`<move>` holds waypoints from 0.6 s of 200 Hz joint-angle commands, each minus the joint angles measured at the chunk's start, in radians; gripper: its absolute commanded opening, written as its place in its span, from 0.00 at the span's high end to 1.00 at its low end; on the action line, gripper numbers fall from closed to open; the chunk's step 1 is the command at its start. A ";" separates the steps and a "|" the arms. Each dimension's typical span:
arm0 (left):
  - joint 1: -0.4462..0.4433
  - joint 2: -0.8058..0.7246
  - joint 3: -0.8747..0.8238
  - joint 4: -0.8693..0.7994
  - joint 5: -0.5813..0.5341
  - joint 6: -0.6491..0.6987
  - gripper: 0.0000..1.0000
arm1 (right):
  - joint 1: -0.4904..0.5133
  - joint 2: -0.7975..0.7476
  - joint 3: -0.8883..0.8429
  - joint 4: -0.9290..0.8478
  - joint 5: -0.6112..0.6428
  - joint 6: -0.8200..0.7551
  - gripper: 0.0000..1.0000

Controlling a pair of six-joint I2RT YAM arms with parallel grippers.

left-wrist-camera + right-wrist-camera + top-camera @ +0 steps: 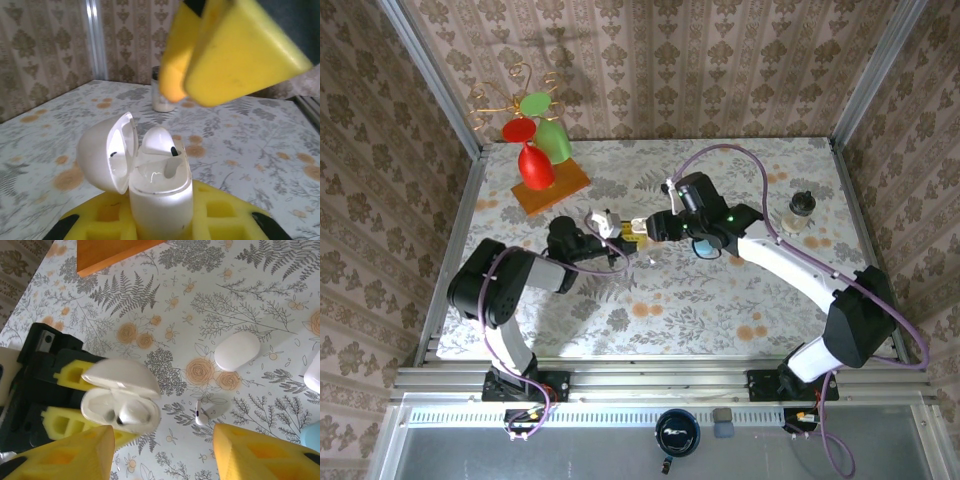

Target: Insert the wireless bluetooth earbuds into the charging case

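the right pincer [161, 450] stands spread, its blocky yellow fingers cut off at the frame's lower edge and holding nothing. just beyond it the left pincer [162, 222] pinches the case [122, 385], glossy white with the lid swung back; the pads hide its base. one earbud [134, 412] sits in a well, while the other well is too blurred to read. a loose earbud [201, 415] lies on the fern-print table [240, 300], near a smooth white pebble [237, 350].

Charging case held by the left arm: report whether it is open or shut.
Open. The charging case has its lid swung back off the base, exposing the cavity with one earbud lying inside.
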State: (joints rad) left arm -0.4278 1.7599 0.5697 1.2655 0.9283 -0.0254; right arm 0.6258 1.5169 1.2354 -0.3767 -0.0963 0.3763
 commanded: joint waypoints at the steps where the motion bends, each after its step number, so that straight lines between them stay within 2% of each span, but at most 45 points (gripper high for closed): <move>1: 0.046 -0.035 -0.024 0.031 -0.067 0.038 0.98 | -0.022 -0.019 -0.034 0.013 0.028 0.059 0.44; 51: 0.089 -0.112 -0.087 0.030 -0.222 0.099 0.98 | -0.060 0.148 0.013 -0.046 -0.068 0.115 0.49; 120: 0.087 -0.199 -0.126 0.030 -0.221 0.115 0.97 | -0.056 0.434 0.143 -0.104 -0.202 0.088 0.52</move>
State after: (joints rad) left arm -0.3389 1.5906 0.4564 1.2694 0.7162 0.0593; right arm 0.5621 1.9018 1.3396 -0.4446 -0.2276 0.4717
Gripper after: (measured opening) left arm 0.195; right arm 0.480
